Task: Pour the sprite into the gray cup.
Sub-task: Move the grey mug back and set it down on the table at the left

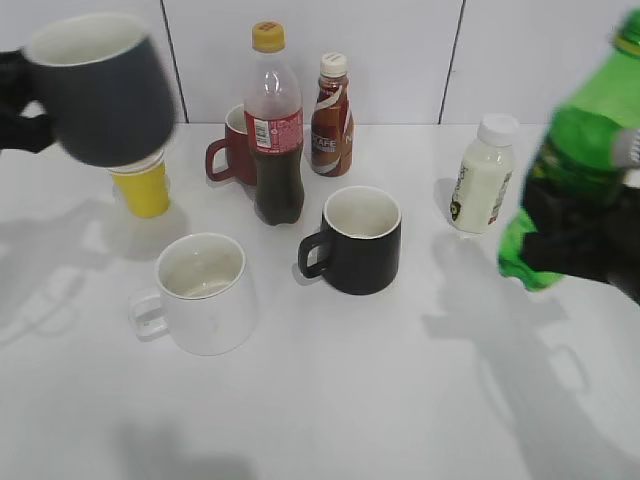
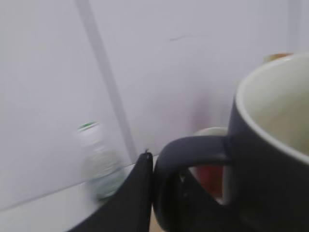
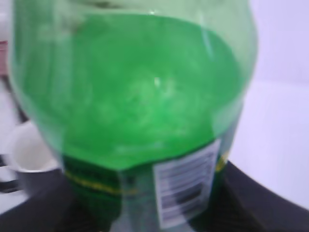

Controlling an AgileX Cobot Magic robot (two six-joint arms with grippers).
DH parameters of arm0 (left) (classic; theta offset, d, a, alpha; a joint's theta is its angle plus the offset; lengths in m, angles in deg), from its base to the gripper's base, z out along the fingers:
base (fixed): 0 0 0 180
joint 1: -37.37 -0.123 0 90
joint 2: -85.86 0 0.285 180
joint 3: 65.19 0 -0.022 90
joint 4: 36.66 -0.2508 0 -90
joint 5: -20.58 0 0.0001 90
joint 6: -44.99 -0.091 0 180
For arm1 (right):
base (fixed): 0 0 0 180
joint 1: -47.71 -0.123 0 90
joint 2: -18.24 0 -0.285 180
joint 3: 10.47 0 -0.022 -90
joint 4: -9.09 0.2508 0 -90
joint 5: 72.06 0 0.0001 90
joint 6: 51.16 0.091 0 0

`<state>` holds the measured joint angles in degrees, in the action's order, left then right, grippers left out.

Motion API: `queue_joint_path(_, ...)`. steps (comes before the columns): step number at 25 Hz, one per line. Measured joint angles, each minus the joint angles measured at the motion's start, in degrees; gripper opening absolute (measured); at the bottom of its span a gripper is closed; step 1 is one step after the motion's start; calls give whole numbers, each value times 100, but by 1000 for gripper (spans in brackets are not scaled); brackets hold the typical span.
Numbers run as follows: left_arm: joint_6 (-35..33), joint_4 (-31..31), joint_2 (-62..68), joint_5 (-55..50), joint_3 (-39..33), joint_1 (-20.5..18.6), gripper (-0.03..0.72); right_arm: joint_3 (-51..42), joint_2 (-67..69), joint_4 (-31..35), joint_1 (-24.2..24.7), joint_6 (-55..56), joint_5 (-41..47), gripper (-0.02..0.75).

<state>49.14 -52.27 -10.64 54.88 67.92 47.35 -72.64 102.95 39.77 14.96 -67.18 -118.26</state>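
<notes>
Exterior view: white table (image 1: 400,400), tiled wall (image 1: 400,50).

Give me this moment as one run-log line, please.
left gripper: holds gray cup aloft | right gripper: holds sprite aloft | pour: done

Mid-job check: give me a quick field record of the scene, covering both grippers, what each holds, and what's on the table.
left gripper: shut on the gray cup, gripping its handle, cup lifted off the table, mouth up
right gripper: shut on the sprite, raised at the right edge
pouring: done; cup and bottle far apart
on table: white mug, black mug, cola bottle, red mug, coffee bottle, white bottle, yellow cup
blur: both wrist views blurred
</notes>
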Motion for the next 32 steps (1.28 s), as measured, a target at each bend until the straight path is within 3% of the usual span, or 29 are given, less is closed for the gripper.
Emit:
queue_joint_path(4, -528, 886, 527, 1099, -427, -452, 56, -356, 204, 33, 83, 429, -596, 385)
queue_joint_path(8, -699, 1129, 1231, 1899, -659, -610, 56, -385, 316, -75, 83, 476, -775, 385)
queue_joint_path(15, -802, 1200, 2406, 2779, -678, -828, 56, -385, 362, -169, 83, 511, -851, 384)
queue_joint_path(24, -925, 926, 3548, 3154, -673, -1867, 56, -385, 362, -231, 83, 555, -777, 384)
queue_joint_path(32, -902, 633, 4201, 3429, -578, -1960, 56, -308, 362, -231, 83, 632, -690, 384)
